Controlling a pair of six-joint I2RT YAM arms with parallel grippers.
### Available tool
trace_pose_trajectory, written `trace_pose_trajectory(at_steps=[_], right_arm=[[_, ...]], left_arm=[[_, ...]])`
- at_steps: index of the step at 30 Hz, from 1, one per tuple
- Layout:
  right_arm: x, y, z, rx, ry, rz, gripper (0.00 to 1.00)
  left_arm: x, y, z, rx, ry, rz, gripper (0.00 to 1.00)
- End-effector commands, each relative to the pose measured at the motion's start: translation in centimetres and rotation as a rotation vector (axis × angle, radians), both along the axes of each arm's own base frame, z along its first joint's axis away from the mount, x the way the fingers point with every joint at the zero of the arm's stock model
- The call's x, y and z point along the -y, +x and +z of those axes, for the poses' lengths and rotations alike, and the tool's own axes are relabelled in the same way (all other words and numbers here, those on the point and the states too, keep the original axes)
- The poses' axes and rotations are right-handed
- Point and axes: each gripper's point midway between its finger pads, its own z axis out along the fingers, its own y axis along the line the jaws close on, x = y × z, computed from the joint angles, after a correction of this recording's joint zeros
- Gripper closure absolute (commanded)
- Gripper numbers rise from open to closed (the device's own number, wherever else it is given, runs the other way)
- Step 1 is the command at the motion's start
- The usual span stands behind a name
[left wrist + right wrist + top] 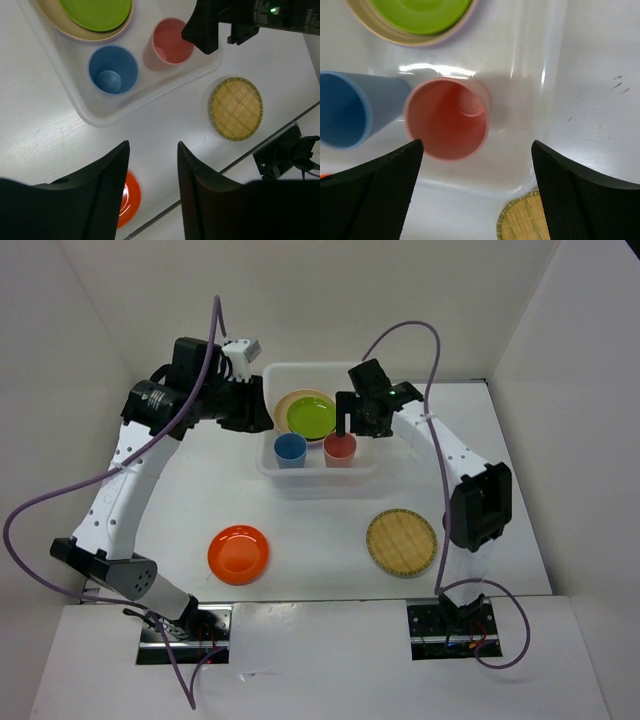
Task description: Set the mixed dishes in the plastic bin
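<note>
The plastic bin (318, 474) stands at the back middle. In it a lime green plate (311, 416) lies on a pale yellow plate (288, 402), with a purple edge (456, 41) showing beneath. A blue cup (290, 450) and a pink-red cup (340, 448) stand upright in the bin's near side. An orange plate (238, 553) and a woven tan disc (401, 541) lie on the table. My right gripper (350, 430) is open and empty just above the pink-red cup (447, 117). My left gripper (266, 418) is open and empty above the bin's left edge. No black plate shows.
White walls enclose the table on three sides. The right arm's elbow (480, 505) hangs over the table right of the woven disc. Both arm bases (185, 625) sit at the near edge.
</note>
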Motion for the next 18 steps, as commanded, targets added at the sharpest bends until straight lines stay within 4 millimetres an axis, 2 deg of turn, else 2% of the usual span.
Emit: trace_pose_trajectory(at_steps=[1, 2, 3, 4, 5, 6, 7, 10, 11, 12, 13, 15, 17, 18], right_arm=[[0.8, -0.5, 11.9, 0.253, 0.14, -0.047, 0.07], [1.6, -1.2, 14.8, 0.318, 0.163, -0.072, 0.03], [1.9, -1.6, 16.3, 0.349, 0.188, -0.091, 0.02], [2.1, -2.0, 17.7, 0.381, 0.213, -0.098, 0.01], [2.8, -3.1, 19.8, 0.426, 0.239, -0.111, 0.01], [2.9, -3.3, 21.4, 0.47, 0.264, -0.111, 0.01], [3.0, -3.7, 22.5, 0.497, 0.293, -0.121, 0.01], [3.7, -5.5, 26.7, 0.601, 0.381, -0.124, 0.01], [3.9, -5.9, 27.4, 0.623, 0.393, -0.123, 0.01], [4.5, -7.1, 29.2, 0.671, 0.422, -0.121, 0.01], [4.6, -7.4, 30.3, 0.7, 0.448, -0.125, 0.01], [5.2, -8.6, 32.3, 0.754, 0.48, -0.123, 0.01], [5.4, -8.9, 32.6, 0.762, 0.485, -0.123, 0.01], [5.8, -9.7, 33.6, 0.791, 0.502, -0.122, 0.01]], left_arm=[[1.8, -0.5, 1.8, 0.046, -0.12, -0.077, 0.51], [3.6, -1.7, -0.3, -0.021, -0.146, -0.149, 0.51], [4.8, -2.2, -1.6, -0.057, -0.163, -0.186, 0.53], [7.0, -3.0, -2.3, -0.075, -0.198, -0.236, 0.53], [8.5, -4.0, -3.3, -0.111, -0.22, -0.283, 0.54], [9.6, -4.7, -7.0, -0.201, -0.204, -0.305, 0.56], [11.7, -5.5, -7.9, -0.202, -0.22, -0.357, 0.56], [14.3, -6.9, -11.6, -0.293, -0.246, -0.36, 0.52], [14.6, -6.6, -12.8, -0.298, -0.228, -0.331, 0.51], [15.1, -6.6, -13.7, -0.305, -0.224, -0.327, 0.49], [15.3, -6.5, -14.6, -0.302, -0.226, -0.314, 0.49], [16.4, -6.0, -16.3, -0.32, -0.249, -0.287, 0.49], [17.0, -7.0, -19.2, -0.391, -0.244, -0.269, 0.45], [17.8, -7.2, -19.7, -0.39, -0.255, -0.278, 0.43]])
